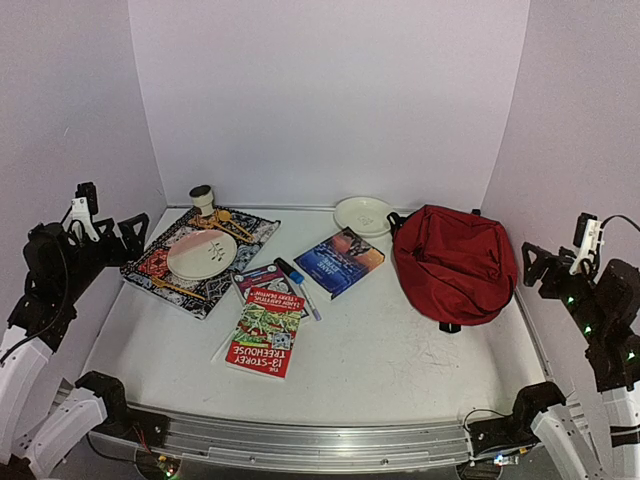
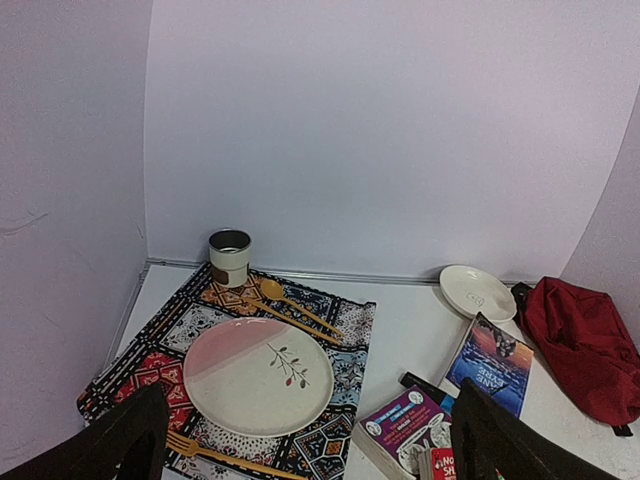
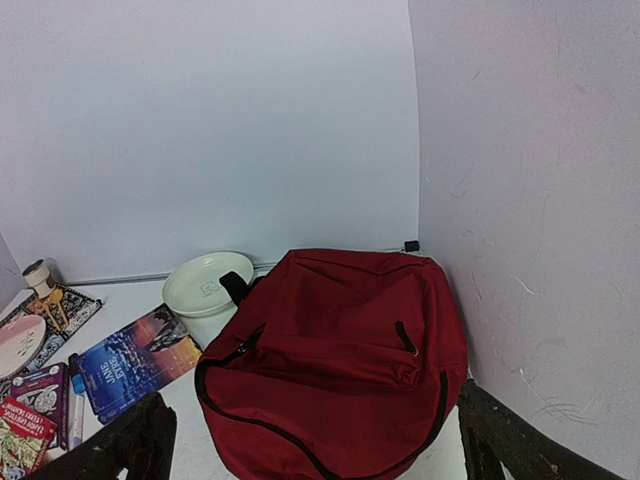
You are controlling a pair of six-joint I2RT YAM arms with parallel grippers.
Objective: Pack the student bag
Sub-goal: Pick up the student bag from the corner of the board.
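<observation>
The student bag lies flat on the tabletop at the right of the top view, at mid-height, close to the right wall. It is slumped and nearly as wide as long. Its long axis runs roughly from upper left to lower right of that view. The end with a black strap points to the upper left, toward a white bowl just beside it. A black buckle shows at the lower edge.

The fabric is dark red, soft and creased. In the right wrist view a black zipper line curves along the near edge, and a shorter zipper crosses the upper face. Whether either zipper is closed cannot be determined.

A blue book lies left of the bag, apart from it.

The left pincer is spread wide and holds nothing. The right pincer is likewise spread wide and empty, in the air short of the bag.
</observation>
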